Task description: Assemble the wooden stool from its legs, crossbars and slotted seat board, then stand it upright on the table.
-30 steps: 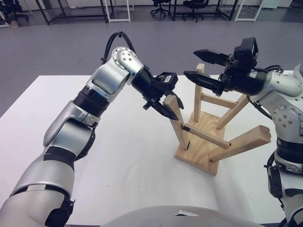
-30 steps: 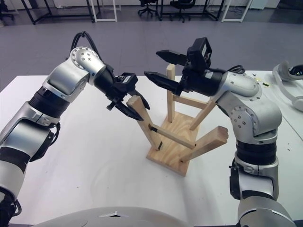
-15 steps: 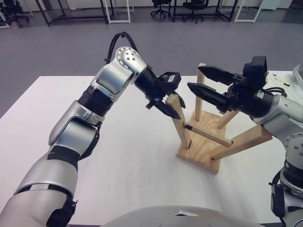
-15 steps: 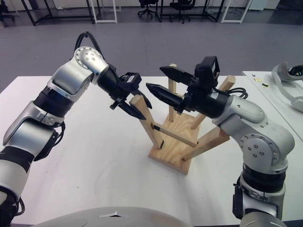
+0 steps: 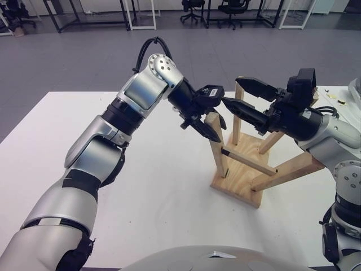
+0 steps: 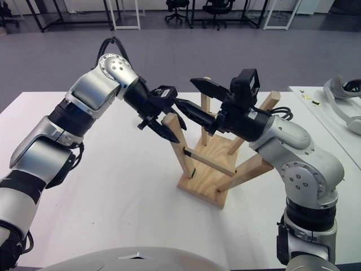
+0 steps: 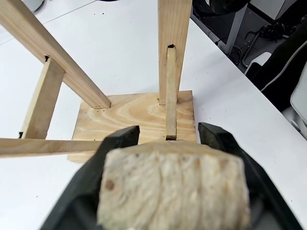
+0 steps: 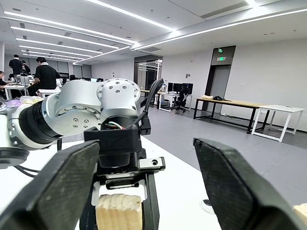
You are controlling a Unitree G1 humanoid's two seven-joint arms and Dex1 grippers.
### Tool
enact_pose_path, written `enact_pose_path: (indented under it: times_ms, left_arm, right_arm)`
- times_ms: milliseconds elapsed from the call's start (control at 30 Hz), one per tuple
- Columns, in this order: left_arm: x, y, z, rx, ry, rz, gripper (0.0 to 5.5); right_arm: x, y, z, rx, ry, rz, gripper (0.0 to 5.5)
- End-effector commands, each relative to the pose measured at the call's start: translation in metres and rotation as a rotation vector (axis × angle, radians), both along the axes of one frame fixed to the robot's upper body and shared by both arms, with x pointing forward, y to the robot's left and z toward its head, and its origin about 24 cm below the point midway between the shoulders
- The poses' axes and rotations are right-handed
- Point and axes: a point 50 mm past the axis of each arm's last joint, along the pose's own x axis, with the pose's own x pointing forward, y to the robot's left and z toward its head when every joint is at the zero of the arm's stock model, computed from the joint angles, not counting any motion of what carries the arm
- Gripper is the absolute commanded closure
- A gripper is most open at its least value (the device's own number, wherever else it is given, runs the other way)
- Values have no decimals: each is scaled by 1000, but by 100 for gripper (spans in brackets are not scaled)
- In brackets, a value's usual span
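My left gripper (image 5: 210, 122) is clamped on the rough-sawn square end of a pale wooden leg (image 5: 219, 148), elbow raised. My right gripper (image 5: 231, 91) is partly open just beside it, forearm level. The stool (image 5: 238, 185) stands upside down on the white table (image 5: 158, 186).

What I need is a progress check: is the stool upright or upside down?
Upside down: its seat board lies flat on the table, legs pointing up, and the left gripper clamps one leg at its top end.

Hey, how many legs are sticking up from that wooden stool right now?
4 legs: one held by the left gripper, one upright behind it, one slanting at the back right, partly covered, and one leaning out at the front right.
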Motion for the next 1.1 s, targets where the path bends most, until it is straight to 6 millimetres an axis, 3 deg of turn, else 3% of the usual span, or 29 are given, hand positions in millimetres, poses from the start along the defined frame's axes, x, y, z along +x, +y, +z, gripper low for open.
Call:
enact_pose_path:
  times_ms: [33,400,867,1100]
  left_arm:
    - [-6,-12,-39,81,111,12,347]
    - [-24,-20,-65,126,78,90,347]
    - [-31,-12,-73,249,191,100,347]
    - [-34,-23,-85,268,174,144,347]
  right_arm:
    - [0,3,-9,17,45,-2,187]
    - [3,0,-6,39,43,-27,187]
    - [9,-3,-6,107,45,-76,187]
    - [8,-4,-6,123,47,-91,187]
